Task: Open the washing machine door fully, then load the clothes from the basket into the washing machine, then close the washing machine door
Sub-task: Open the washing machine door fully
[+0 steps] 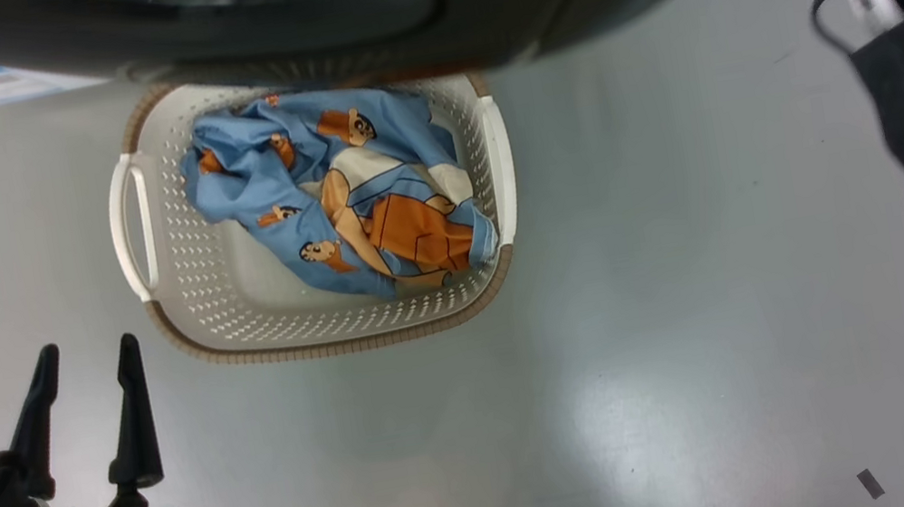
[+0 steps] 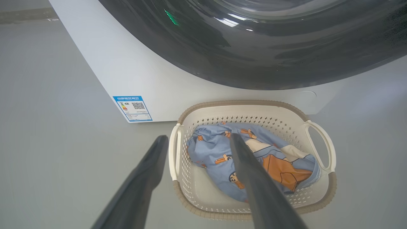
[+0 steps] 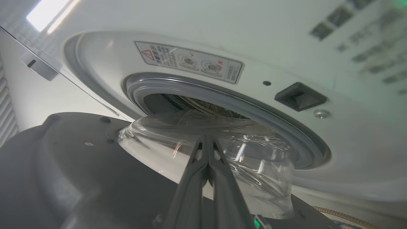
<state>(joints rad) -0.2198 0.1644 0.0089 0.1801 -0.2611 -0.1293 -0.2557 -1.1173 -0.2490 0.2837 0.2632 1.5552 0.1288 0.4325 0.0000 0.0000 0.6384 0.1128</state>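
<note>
Right claw (image 3: 206, 140), fingers together, lay at the glass bowl (image 3: 254, 159) of the partly open washing machine door (image 3: 63, 165). Left claw (image 1: 87, 351), fingers apart, hovered near the basket (image 1: 338, 339) holding the clothes (image 1: 333, 200). Risk: the shut tips might skid off the glass, leaving the door overhanging the basket.

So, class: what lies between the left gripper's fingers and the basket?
Bare grey floor, as the head view shows; nothing stands between the open left gripper and the basket.
</note>
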